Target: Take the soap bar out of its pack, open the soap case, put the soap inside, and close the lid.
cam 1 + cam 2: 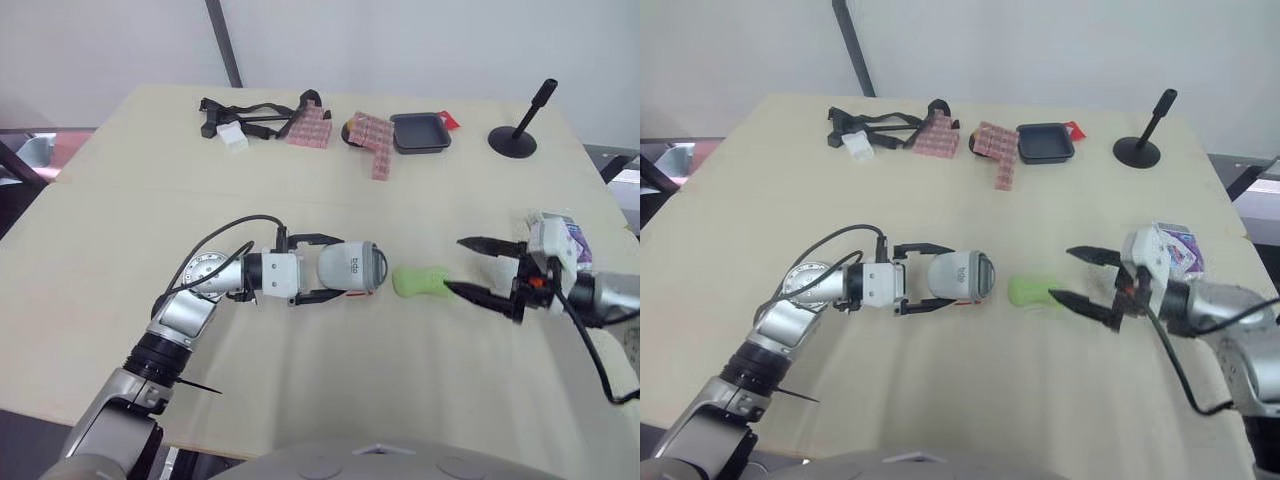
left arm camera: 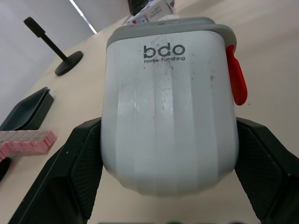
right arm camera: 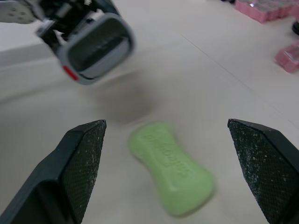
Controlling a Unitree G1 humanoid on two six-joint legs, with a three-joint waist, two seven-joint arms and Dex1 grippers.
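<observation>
Left end effector [image 1: 335, 268] pinches the white soap case [image 2: 168, 102] by its sides, while the green soap bar [image 1: 420, 281] lies bare on the counter [image 1: 330, 400] just before the wide-open, empty right end effector [image 1: 454, 265]; light, hard and probably slick, it is best taken across its narrow waist.

We are holding our left arm stretched in from the lower left of the frame, its gripper [image 1: 330, 268] pointing right and clamping the soap case [image 1: 355, 267] between both fingers. We are pointing our right gripper [image 1: 456, 265] leftward from the right edge, fingers spread wide.
</observation>
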